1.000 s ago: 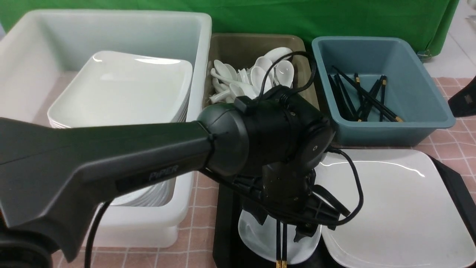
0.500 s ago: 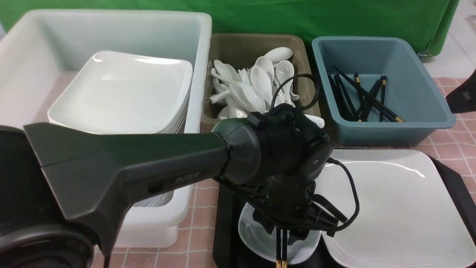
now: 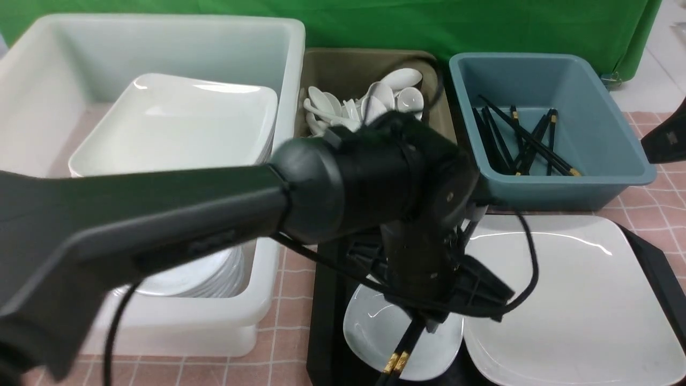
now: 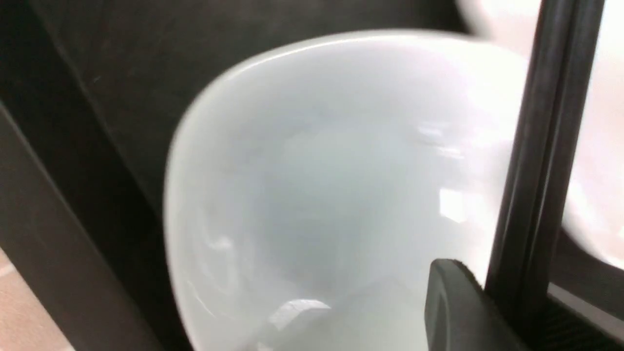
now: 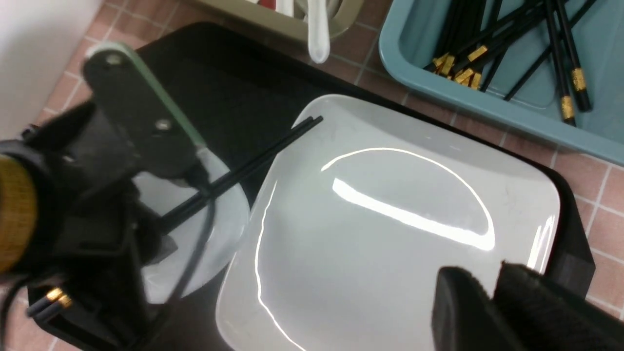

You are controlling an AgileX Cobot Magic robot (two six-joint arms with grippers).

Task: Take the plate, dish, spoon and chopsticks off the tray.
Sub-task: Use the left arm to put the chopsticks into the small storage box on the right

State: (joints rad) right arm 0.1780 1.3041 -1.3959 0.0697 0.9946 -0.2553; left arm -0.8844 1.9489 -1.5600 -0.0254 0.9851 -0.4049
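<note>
Chopsticks (image 3: 401,351) now aslant in raised left hand (image 3: 426,320)

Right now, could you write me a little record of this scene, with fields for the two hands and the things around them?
Left hand: closed on the chopsticks, above the small dish
Right hand: over the big plate, nothing between its fingers
Tray: black, holds the dish and plate side by side
White tub: stacked plates
Olive bin: spoons
Blue bin: more chopsticks
</note>
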